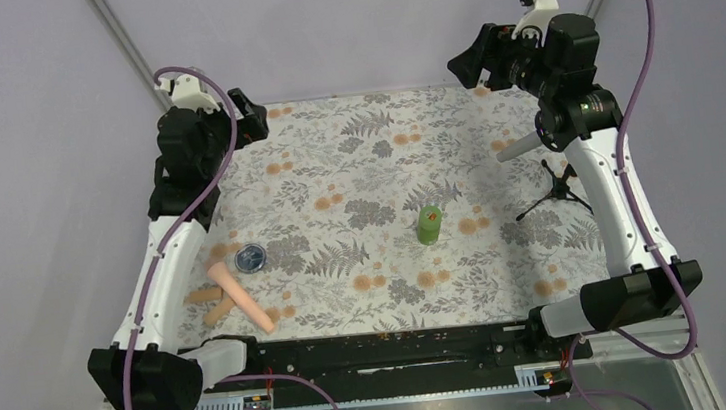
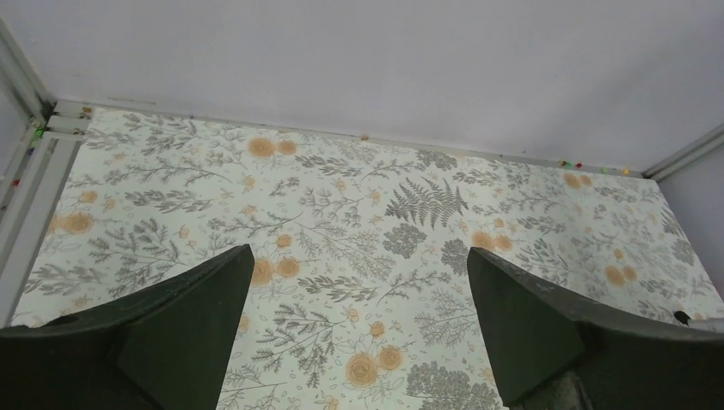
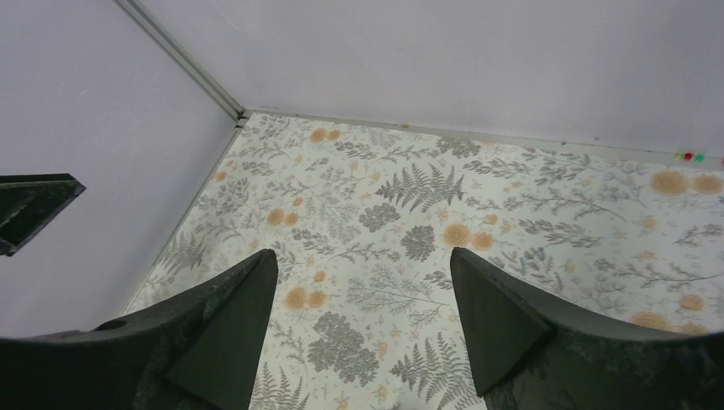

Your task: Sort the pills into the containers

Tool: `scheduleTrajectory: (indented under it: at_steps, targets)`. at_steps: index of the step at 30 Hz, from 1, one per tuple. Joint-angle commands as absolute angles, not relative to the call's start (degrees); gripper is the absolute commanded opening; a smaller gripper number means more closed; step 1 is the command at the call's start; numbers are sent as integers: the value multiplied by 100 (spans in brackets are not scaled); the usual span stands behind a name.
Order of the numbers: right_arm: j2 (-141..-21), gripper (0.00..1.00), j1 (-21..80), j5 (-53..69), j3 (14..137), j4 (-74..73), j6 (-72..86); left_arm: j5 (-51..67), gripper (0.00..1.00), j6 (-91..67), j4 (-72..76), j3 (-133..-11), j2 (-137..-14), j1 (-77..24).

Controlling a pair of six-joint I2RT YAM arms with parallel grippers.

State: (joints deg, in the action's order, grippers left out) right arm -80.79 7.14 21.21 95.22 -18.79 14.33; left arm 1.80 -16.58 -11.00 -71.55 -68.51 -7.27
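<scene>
Top view: green bottle stands upright right of centre on the floral table. The blue jar sits near the left edge, just beside the peach rods (several, lying together).
Left wrist: left gripper, fingers apart over the table.
Right wrist: right gripper, likewise apart.

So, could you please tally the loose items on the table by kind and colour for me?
Green bottle: 1
Dark-blue jar: 1
Peach-pink rods: 3, though they lie bunched together, so this count is less certain
Black small tripod: 1
White-grey cylinder: 1
Total: 7
</scene>
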Motion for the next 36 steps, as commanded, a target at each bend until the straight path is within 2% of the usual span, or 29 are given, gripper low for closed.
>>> scheduleTrajectory:
  at_steps: [1, 4, 7, 12, 14, 15, 16, 17, 23, 36]
  targets:
    - [-8188, 80, 875, 2365, 9505, -1548, 1679, -622, 99, -1841, -540, -6666, -6575, -710]
    - [-8323, 77, 969, 2565, 9473, -1498, 1851, -1029, 99, -1759, -336, -6161, -6568, -708]
    - [-8467, 77, 1113, 2632, 9420, -1553, 1932, -1111, 99, -1815, -1078, -6335, -6922, -703]
    - [-8792, 78, 1559, 2417, 9394, -1762, 1766, -1116, 92, -2675, -2519, -6782, -7753, -686]
    - [-8948, 84, 1766, 2272, 9473, -1925, 1658, -1105, 92, -3076, -2843, -6725, -8010, -646]
    - [-9012, 94, 1853, 2249, 9493, -1976, 1592, -1049, 93, -3209, -3002, -6694, -8217, -598]
    - [-9045, 99, 1941, 2276, 9493, -1995, 1519, -1055, 93, -3338, -3222, -6702, -8417, -555]
    - [-9072, 99, 2032, 2302, 9474, -1985, 1474, -1077, 93, -3436, -3496, -6719, -8623, -503]
    - [-9201, 100, 2171, 2356, 9473, -1999, 1413, -1346, 99, -3686, -4085, -6649, -9369, -431]
    - [-9403, 100, 2178, 2429, 9451, -2359, 1406, -1946, 99, -4172, -4186, -6042, -9172, -365]
